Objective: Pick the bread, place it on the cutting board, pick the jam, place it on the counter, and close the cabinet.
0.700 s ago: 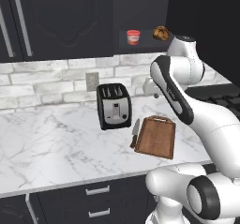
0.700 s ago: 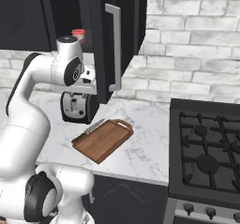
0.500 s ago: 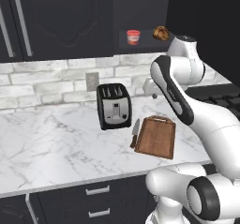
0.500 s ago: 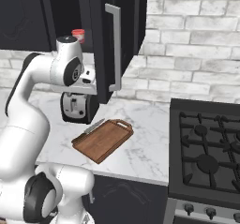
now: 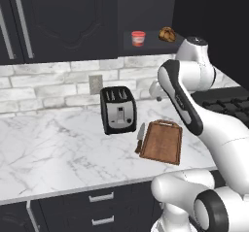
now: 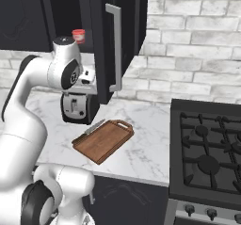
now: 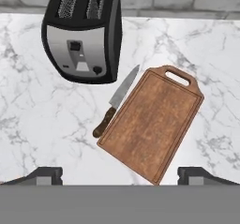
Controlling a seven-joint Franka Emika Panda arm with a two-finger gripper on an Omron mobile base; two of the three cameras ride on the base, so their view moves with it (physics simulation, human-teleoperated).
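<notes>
Hand view shows the jaws spread wide and empty above the cutting board (image 7: pixel 152 124) and knife (image 7: pixel 116 102).

The scene is evenly and softly lit; the counter (image 5: pixel 53 148) is rendered bright; the cabinet (image 5: pixel 73 17) interior is left dim; no glare or blur is seen.

Surface (image 7: pixel 197 54) was white marble, grey veins. Cutting board (image 7: pixel 152 124) reddish-brown wood grain. Toaster (image 7: pixel 84 35) black with silver face. Knife (image 7: pixel 117 106) had silver blade, brown handle. Jam (image 5: pixel 138 38) red, pale label band. Bread (image 5: pixel 167 34) golden-brown, darker creases. Cabinet (image 5: pixel 63 22) near-black, silver handle.
</notes>
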